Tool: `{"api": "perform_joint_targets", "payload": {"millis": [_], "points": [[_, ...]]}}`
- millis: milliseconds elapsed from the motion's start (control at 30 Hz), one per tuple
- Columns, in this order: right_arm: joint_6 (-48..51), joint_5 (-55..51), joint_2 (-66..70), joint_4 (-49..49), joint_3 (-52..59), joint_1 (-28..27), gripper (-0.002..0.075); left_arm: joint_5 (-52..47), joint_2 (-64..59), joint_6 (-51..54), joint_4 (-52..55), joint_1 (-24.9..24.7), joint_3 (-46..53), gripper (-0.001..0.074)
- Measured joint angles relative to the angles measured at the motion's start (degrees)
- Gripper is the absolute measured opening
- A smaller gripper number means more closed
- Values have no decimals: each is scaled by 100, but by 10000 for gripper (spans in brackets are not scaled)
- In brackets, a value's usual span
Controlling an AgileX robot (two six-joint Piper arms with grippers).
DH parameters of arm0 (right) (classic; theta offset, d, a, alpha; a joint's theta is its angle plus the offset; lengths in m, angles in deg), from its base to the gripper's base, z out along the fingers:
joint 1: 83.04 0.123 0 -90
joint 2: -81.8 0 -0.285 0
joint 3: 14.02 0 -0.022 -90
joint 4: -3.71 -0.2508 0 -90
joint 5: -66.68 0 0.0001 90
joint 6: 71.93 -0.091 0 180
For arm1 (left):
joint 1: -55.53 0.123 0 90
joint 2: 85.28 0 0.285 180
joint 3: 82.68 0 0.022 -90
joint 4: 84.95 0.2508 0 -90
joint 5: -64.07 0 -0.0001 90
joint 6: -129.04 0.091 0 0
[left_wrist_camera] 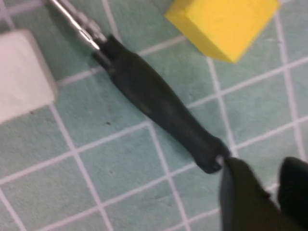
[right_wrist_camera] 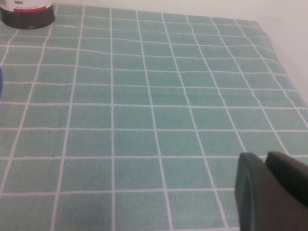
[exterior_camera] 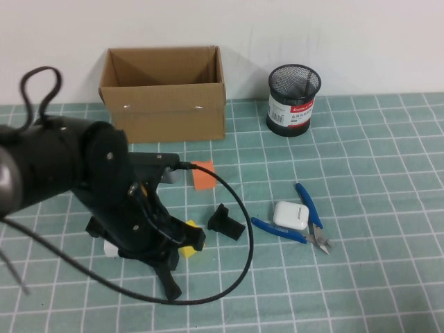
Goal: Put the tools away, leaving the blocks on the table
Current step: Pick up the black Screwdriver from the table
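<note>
High view: left tool (exterior_camera: 149, 236) hangs low over the desk (exterior_camera: 388, 139) near its front-left corner, its finger state unclear. An orange cube (exterior_camera: 202, 175) lies mid-desk; blue-handled pliers (exterior_camera: 305, 222) straddle a rounded white case (exterior_camera: 291, 215).

Left wrist view: a matte black screwdriver (left_wrist_camera: 159, 103) lies between a yellow cube (left_wrist_camera: 221, 24) and a white cube (left_wrist_camera: 21, 72), handle end below a dark finger (left_wrist_camera: 240, 192).

Right wrist view: right tool (right_wrist_camera: 269, 192) over bare grid; its fingers are shut.

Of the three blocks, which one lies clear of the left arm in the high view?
The orange block, near the cardboard box. The yellow block and white block flank the screwdriver under the left pincer. The right pincer is parked.
</note>
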Motion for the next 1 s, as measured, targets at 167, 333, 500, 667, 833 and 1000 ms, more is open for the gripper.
{"api": "perform_joint_targets", "payload": {"millis": [167, 333, 500, 667, 833, 1000], "points": [[0, 0, 0, 0, 0, 0, -7, -79, -331, -414, 210, 0, -150, 329], [0, 0, 0, 0, 0, 0, -8, 96, -616, -1221, 465, 51, -148, 377], [0, 0, 0, 0, 0, 0, -7, 357, -793, -1641, 711, 103, -192, 383], [0, 0, 0, 0, 0, 0, -8, 589, -967, -1744, 786, 151, -191, 383], [0, 0, 0, 0, 0, 0, -8, 880, -1235, -1812, 956, 261, -195, 383], [0, 0, 0, 0, 0, 0, -8, 937, -1317, -1910, 1054, 260, -241, 381]]}}
